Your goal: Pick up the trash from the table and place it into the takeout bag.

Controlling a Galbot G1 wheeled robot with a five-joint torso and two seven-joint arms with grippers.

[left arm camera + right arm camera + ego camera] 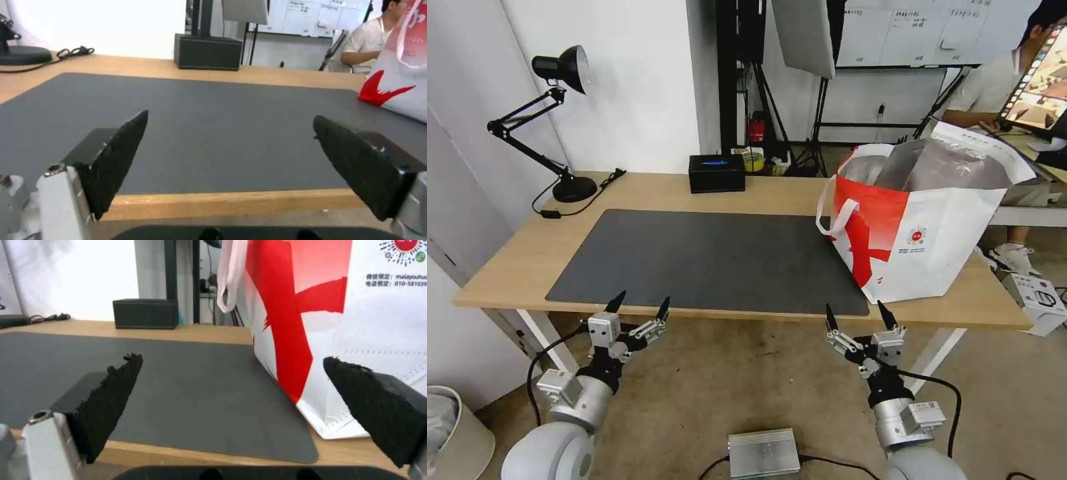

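The takeout bag (920,227), red and white with silver lining, stands open-mouthed at the right end of the table (520,260), partly on the dark grey mat (714,257). The trash is out of view; the mat's surface is bare. My left gripper (644,299) hovers open just before the table's near edge, at the mat's left part. My right gripper (855,308) is open too, before the near edge and just left of the bag. The left wrist view has the open left gripper (230,116) facing the mat (213,133). The right wrist view has the right gripper (232,358) open beside the bag (338,323).
A black tissue box (716,173) sits at the table's far edge, with a black desk lamp (560,120) and its cable at the far left. On the floor are a white bin (454,427), a grey metal box (764,453) and a carton (1037,300).
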